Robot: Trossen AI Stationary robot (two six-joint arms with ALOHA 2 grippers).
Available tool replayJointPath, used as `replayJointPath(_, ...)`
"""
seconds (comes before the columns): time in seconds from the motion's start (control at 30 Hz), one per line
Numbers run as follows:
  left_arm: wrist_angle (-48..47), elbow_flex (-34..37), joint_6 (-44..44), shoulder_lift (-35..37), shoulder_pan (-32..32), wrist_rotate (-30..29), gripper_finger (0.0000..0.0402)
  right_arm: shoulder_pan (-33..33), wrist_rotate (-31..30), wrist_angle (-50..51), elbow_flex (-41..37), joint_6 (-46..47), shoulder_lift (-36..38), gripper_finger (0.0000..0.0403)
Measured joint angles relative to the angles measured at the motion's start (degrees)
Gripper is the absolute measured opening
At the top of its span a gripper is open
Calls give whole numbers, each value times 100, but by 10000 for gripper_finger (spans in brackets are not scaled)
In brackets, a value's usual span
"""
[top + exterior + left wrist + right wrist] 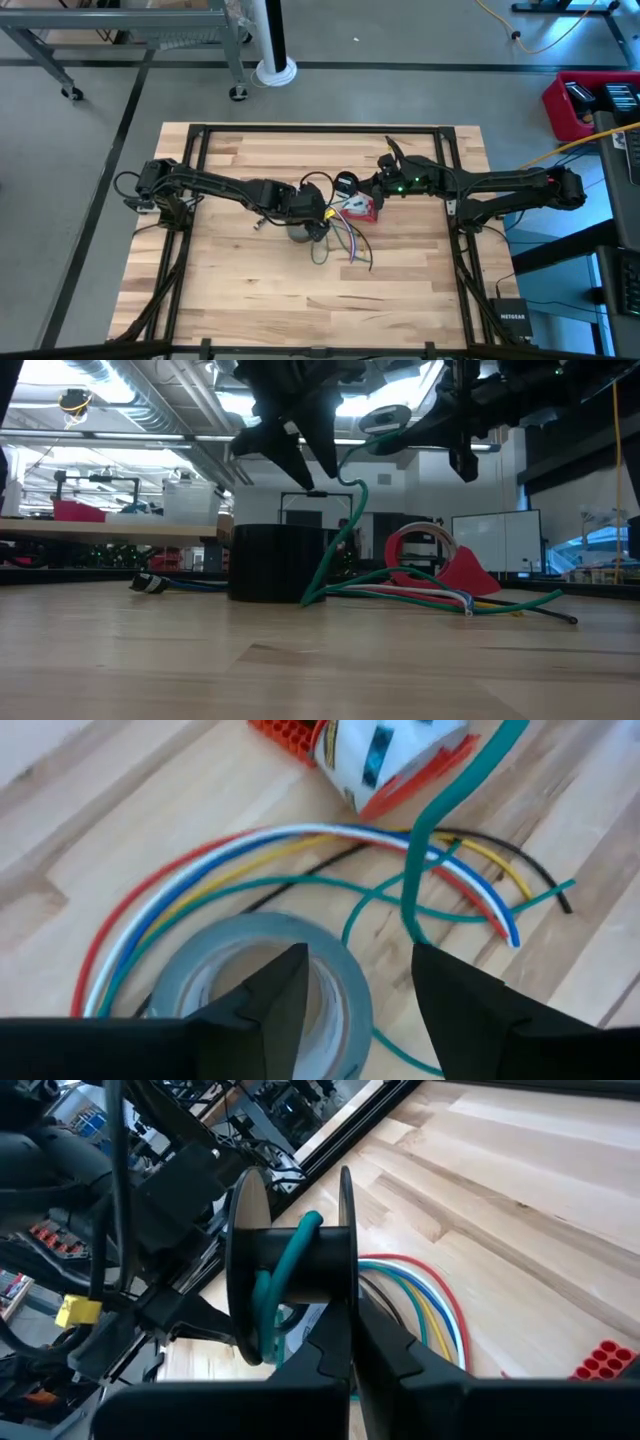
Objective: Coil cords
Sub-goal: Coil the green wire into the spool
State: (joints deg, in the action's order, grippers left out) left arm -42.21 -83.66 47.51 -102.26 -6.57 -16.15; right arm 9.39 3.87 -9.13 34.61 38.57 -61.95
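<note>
1. The counter [230, 290] is pale wooden planks inside a dark frame.
2. A grey tape roll [303, 233] sits near its middle.
3. Loose coloured cords [350, 243] lie just right of it, with a red block [361, 209] beyond.

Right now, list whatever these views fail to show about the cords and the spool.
- High view: the left gripper covers most of the tape roll.
- Right wrist view: flanges of the spool hide how many turns of green cord it carries.
- Left wrist view: the picture's edge cuts off the red block.
</note>
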Motion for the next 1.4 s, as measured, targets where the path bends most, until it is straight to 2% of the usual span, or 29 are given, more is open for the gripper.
replayJointPath(0.37,28,0,54,-22,0,58,148,0,-1,29,0,-10,0,3)
replayJointPath(0.47,352,4,91,-27,-37,96,144,0,-18,21,0,-12,0,3)
replayJointPath(0.6,628,4,154,-48,-72,108,143,0,-144,17,0,-14,-2,3)
replayJointPath(1.1,610,4,337,-55,-94,95,143,0,-159,-114,0,-14,-2,3)
replayJointPath(1.4,674,4,349,-337,-94,93,143,0,-128,-225,0,-12,-2,3)
